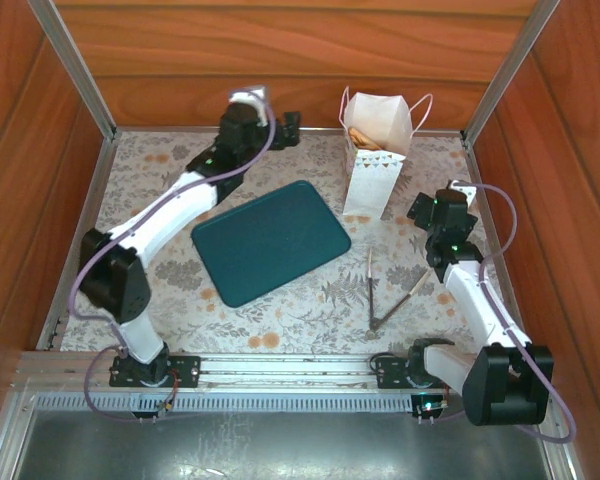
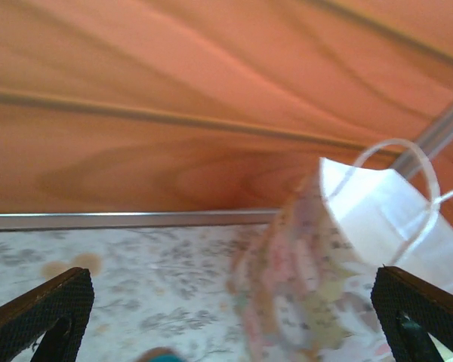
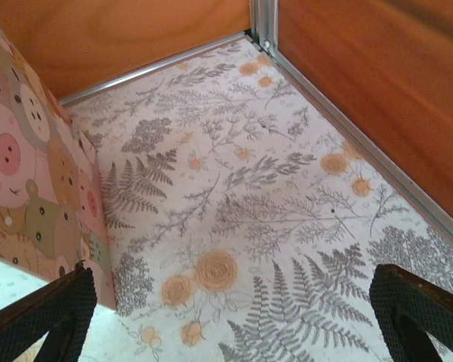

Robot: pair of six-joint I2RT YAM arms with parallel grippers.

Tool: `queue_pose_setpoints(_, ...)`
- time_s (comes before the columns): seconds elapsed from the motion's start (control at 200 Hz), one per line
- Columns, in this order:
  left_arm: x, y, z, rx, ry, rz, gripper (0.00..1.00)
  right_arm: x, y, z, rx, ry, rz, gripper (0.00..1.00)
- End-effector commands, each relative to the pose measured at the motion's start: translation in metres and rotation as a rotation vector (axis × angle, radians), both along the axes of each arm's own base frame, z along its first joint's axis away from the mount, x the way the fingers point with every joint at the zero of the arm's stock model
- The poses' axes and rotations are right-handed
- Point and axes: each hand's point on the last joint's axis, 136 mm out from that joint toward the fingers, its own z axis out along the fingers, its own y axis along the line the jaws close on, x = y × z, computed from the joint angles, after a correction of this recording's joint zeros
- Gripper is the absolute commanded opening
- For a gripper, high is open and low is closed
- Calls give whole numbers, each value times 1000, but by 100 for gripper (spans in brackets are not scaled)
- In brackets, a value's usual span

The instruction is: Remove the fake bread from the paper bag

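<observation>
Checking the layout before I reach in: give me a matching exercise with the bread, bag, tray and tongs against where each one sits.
Things:
1 bread
2 bag
3 tray
4 tongs

Places:
A lying flat at mid-table
B standing upright near the far wall
C inside the bag
D lying on the table, right of the tray

Pairs: 1-C, 2-B, 3-A, 4-D
</observation>
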Motion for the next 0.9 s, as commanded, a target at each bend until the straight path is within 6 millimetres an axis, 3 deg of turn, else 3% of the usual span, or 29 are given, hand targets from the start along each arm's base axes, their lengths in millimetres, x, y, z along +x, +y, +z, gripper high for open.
queue_pose_setpoints(0.0,-6,-43,-26,58,149,-101,100,-12,-5,8,7,8,-33,100)
queue_pose_setpoints(0.19,-7,-106,-27,68,190,-225,100,-19,2,11,28,10,7,100)
queue_pose_setpoints(0.345,0,-132,-39,42,239,-265,91,-21,6,8,39,29,27,100)
queue_pose_setpoints(0.495,20,-138,-54,23,261,-228,72,-19,15,4,65,32,63,100)
queue_pose_setpoints(0.645,42,-132,-66,-17,282,-175,60,-17,20,0,71,46,86,100)
queue_pose_setpoints(0.895,61,-125,-77,-33,283,-142,45,-20,22,-1,66,47,97,100)
